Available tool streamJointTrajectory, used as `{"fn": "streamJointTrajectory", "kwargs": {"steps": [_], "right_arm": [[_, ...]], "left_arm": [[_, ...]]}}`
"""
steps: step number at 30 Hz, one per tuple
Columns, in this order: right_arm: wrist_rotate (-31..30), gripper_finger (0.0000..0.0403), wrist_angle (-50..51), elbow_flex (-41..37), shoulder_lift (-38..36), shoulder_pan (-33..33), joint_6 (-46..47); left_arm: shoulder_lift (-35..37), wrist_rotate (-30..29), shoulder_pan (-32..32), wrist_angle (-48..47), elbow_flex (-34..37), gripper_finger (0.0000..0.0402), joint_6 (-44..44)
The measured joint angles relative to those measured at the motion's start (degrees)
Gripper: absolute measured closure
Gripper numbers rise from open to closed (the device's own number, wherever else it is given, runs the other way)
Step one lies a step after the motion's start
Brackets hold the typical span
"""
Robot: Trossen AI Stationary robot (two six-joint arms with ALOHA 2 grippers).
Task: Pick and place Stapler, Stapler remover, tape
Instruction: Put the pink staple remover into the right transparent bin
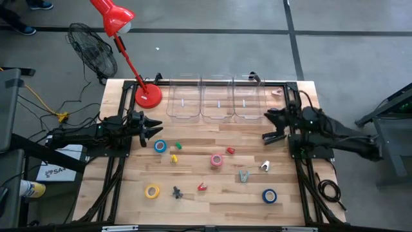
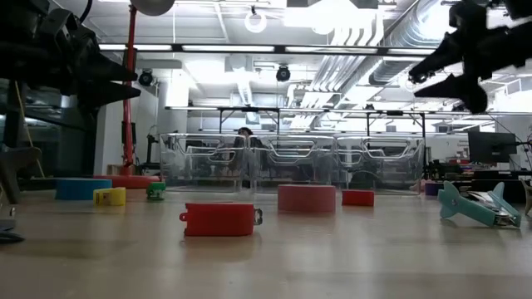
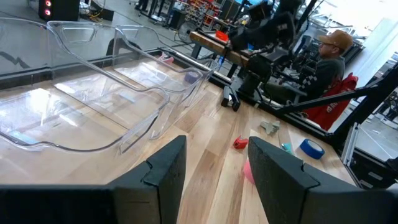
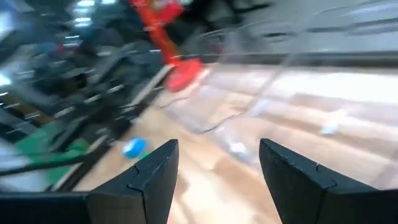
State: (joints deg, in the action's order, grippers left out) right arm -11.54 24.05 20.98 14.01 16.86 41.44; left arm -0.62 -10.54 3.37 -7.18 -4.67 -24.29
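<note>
Red stapler remover (image 2: 219, 219) lies nearest the low camera, pink tape (image 1: 217, 160) behind it mid-table. Left gripper (image 1: 154, 129) and right gripper (image 1: 273, 126) hover near clear bins (image 1: 217, 103), fingers apart, empty.

Worktop layout
Three bins (image 1: 217, 100) stand side by side along the far edge, lamp base (image 1: 148, 95) to their left; tape rolls (image 1: 159, 146) and small tools (image 1: 243, 175) lie scattered before them.

A robotics lab: exposed ceiling ducts (image 2: 391, 41), concrete floor (image 1: 212, 58), equipment racks behind
</note>
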Motion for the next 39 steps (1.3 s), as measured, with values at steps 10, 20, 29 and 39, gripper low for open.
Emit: {"fn": "streamJointTrajectory", "kwargs": {"steps": [10, 20, 29, 39], "right_arm": [[-4.8, 0.0187, 18.7, 22.3, 25.4, 11.9, -3.4], [-4.6, 0.0187, 34.3, 41.2, 49.5, 24.1, -17.9], [-7.2, 0.0187, 50.3, 55.3, 67.8, 31.9, -22.0], [-7.8, 0.0187, 49.3, 58.2, 79.5, 35.5, -37.9]], "left_arm": [[0.0, 0.0, 0.0, 0.0, 0.0, 0.0231, 0.0], [0.0, 0.0, 0.0, 0.0, 0.0, 0.0231, 0.0], [0.0, 0.0, 0.0, 0.0, 0.0, 0.0231, 0.0], [0.0, 0.0, 0.0, 0.0, 0.0, 0.0231, 0.0]]}}
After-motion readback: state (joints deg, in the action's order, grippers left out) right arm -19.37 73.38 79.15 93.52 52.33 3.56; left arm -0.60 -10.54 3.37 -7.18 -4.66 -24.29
